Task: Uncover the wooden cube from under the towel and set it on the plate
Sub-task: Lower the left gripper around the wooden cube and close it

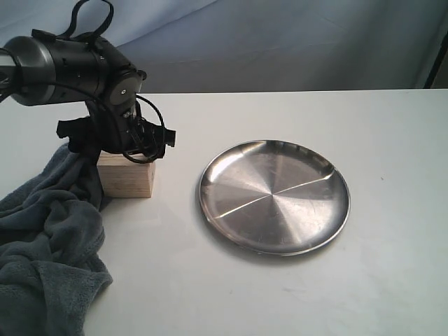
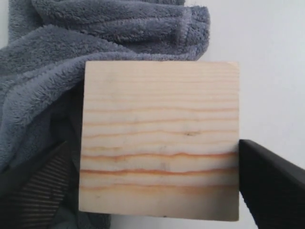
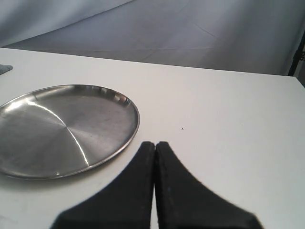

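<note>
The pale wooden cube (image 1: 129,180) stands uncovered on the white table, left of the steel plate (image 1: 273,196). The dark-grey towel (image 1: 49,245) lies bunched against the cube's left side and trails toward the front left corner. My left gripper (image 1: 128,148) comes down over the cube. In the left wrist view its black fingers (image 2: 271,186) stand open at both sides of the cube (image 2: 159,119), with the towel (image 2: 95,38) behind. My right gripper (image 3: 155,144) is shut on nothing, well above the table beside the plate (image 3: 62,129). It is out of the exterior view.
The white table (image 1: 364,133) ends at a grey cloth backdrop (image 1: 294,42). The left arm's black body (image 1: 70,63) and cables hang above the cube. The plate holds nothing.
</note>
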Robot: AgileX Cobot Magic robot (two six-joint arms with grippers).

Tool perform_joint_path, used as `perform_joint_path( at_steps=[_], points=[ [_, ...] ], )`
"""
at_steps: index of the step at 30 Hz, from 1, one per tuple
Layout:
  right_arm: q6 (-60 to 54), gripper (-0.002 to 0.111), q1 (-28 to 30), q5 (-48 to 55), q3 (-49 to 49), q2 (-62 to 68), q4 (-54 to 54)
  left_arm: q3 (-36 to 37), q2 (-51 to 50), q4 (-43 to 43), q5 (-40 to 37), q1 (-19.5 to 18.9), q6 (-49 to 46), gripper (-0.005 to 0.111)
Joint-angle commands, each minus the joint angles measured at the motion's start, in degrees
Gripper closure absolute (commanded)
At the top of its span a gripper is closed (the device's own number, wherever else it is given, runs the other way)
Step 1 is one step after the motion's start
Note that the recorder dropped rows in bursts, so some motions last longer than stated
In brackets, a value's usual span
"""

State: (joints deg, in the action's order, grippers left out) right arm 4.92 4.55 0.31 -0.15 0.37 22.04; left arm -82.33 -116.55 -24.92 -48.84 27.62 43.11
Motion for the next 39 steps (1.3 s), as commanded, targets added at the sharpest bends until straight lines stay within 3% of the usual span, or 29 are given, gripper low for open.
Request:
perform_joint_path(
  at_steps=[1,14,22,30,39],
  points=[
    [0.23,0.105,0.0,0.68,0.15,-0.37,0.28,-0.29,0.12,-0.31,1.55,0.35,0.37,0.02],
    [0.23,0.105,0.0,0.68,0.15,-0.37,0.28,-0.29,-5.55,1.64,2.56,0.35,0.18,0.02],
    [0.23,0.105,0.0,0.68,0.15,-0.37,0.28,-0.29,-5.7,1.64,7.05,0.35,0.18,0.023],
    [0.23,0.105,0.0,0.68,0.15,-0.37,0.28,-0.29,-5.7,1.64,6.86,0.35,-0.06,0.07],
    [0.23,0.105,0.0,0.68,0.15,-0.37,0.28,-0.29,-3.67,1.64,3.99,0.35,-0.06,0.104]
  ],
)
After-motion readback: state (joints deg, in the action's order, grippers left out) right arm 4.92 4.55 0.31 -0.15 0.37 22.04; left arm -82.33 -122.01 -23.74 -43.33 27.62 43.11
